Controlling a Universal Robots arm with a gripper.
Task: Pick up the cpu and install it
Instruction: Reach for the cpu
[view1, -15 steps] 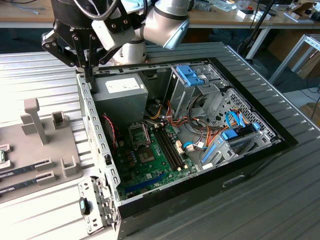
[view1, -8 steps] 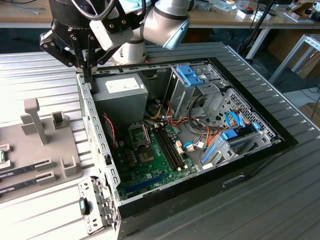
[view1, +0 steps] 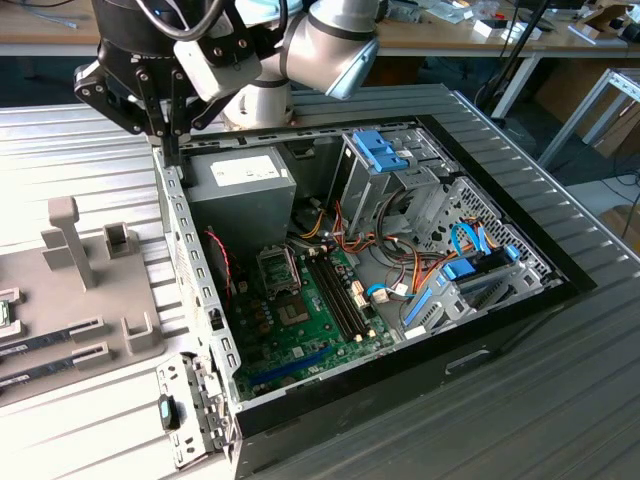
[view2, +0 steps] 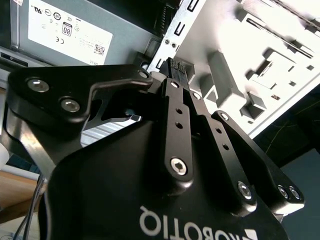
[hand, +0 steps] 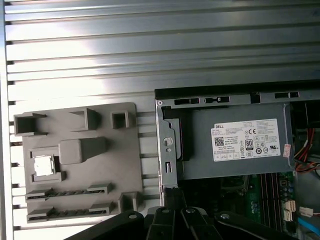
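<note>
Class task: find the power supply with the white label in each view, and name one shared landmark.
Exterior view: power supply against the case wall, beside the motherboard.
First wrist view: power supply inside the case wall, label showing.
Second wrist view: labelled corner, across the case wall from the parts tray.
Shared landmark: grey parts tray outside the case wall.

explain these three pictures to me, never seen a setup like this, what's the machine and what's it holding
It is a robot arm with a gripper on its end. The exterior view comes from a camera off the arm; both wrist views come from cameras riding on it. On the ribbed metal table lies an open computer case with its motherboard exposed, beside a grey parts holder. The cpu, a small silver square, sits in that holder. The gripper hangs over the case's edge, looks shut and holds nothing.
</note>
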